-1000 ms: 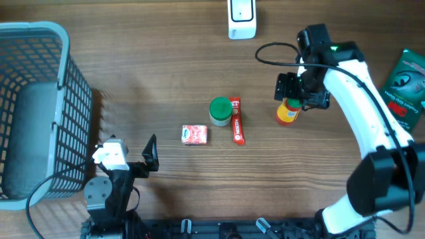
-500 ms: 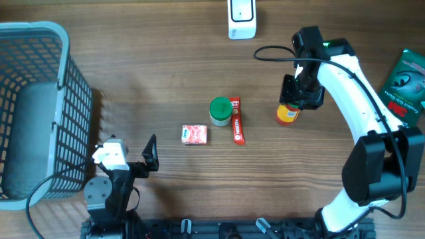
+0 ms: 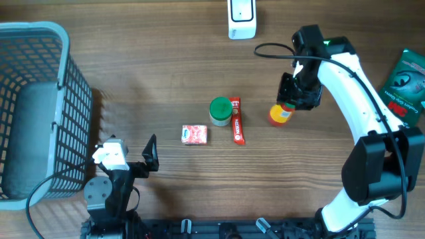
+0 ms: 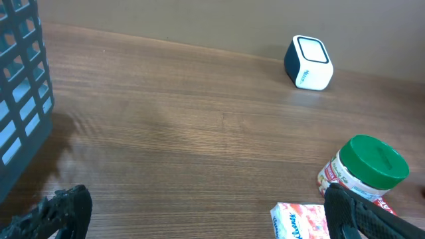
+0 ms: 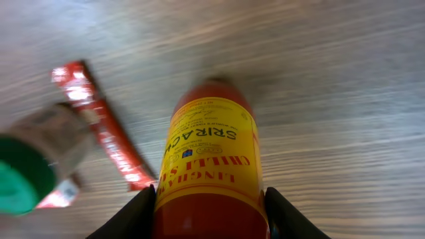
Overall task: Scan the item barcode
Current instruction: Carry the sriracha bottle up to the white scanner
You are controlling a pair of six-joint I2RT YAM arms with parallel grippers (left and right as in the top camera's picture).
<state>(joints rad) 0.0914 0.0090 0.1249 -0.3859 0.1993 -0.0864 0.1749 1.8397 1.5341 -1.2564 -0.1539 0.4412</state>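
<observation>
You're holding the sriracha bottle (image 3: 279, 115) in the right gripper (image 3: 291, 101), jaws narrowed onto its sides, right of centre over the counter (image 3: 166, 79), its long axis tilting out from the gripper toward the red stick pack (image 3: 237, 121). The scanner (image 3: 242, 16) is sitting just right of centre at the far edge, nearer the right arm; the left gripper (image 4: 207, 222) is idling wide open, well apart. Count: 1 bottle, 1 scanner, 1 green-lid jar (image 3: 220, 111), 1 stick pack, 1 small packet (image 3: 194, 135), 1 basket (image 3: 33, 99), 1 green bag (image 3: 405, 83).
</observation>
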